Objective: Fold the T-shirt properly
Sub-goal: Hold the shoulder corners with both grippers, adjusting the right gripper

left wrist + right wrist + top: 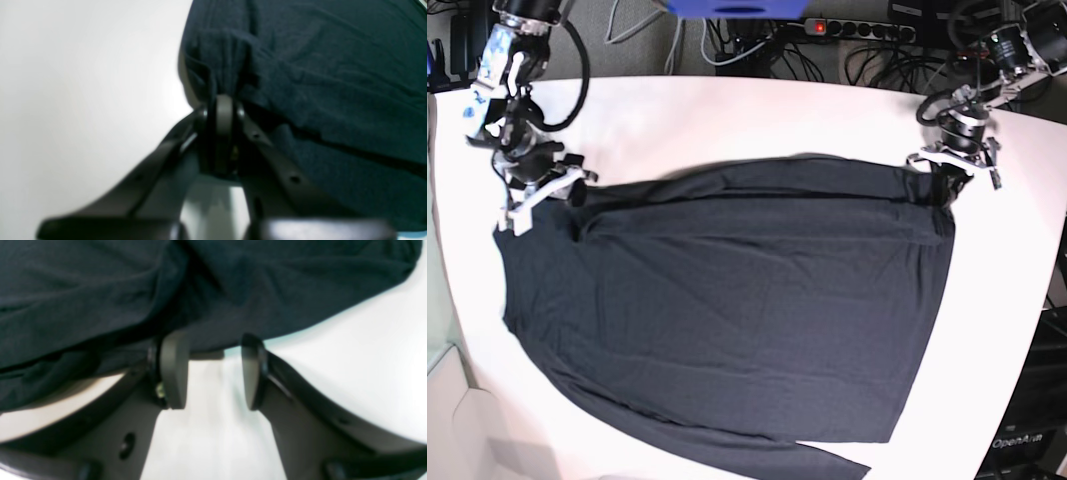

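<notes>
Nearest you in the base view, the bottom edge of the dark T-shirt [727, 300] reaches almost to the front of the white desk [727, 110], with one narrow strip of cloth trailing toward the front right. The shirt lies spread nearly flat across the middle of the desk, with soft creases running side to side. Farther back, a folded band of cloth runs along its far edge.

At the far left of this view, your right tool [539, 188] sits at the shirt's corner. From its wrist camera, the two pads [173, 370] stand wide apart with bare desk between them, and the cloth lies just beyond their tips; they grip nothing.

At the far right of the base view, your left tool [951, 172] is at the opposite far corner. Its wrist camera shows the pads pressed together, pinching a bunched fold of the shirt, which gathers into pleats above the tool [224, 106].

To the right of the desk, cables [867, 45] and a power strip [857, 27] lie on the floor.
</notes>
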Controlling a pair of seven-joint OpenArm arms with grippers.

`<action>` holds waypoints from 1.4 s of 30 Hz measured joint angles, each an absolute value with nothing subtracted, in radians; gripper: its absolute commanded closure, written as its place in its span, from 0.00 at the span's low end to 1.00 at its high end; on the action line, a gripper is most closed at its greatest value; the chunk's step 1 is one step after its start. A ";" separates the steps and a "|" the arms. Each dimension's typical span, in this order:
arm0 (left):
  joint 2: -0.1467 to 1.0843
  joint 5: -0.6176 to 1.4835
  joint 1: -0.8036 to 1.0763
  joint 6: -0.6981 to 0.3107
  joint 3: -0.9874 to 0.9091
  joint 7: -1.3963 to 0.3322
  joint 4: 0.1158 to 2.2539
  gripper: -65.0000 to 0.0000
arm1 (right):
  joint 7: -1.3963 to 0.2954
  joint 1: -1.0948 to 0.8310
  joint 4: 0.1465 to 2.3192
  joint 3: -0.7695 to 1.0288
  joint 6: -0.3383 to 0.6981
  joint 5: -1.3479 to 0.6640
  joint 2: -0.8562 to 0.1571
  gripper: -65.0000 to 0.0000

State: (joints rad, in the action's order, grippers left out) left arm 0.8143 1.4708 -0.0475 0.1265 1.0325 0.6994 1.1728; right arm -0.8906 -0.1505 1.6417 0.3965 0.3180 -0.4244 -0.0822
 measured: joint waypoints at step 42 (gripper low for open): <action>0.815 1.470 -0.048 0.126 1.032 0.700 1.174 1.00 | -0.890 -0.120 1.617 0.478 0.317 -0.424 -0.033 0.58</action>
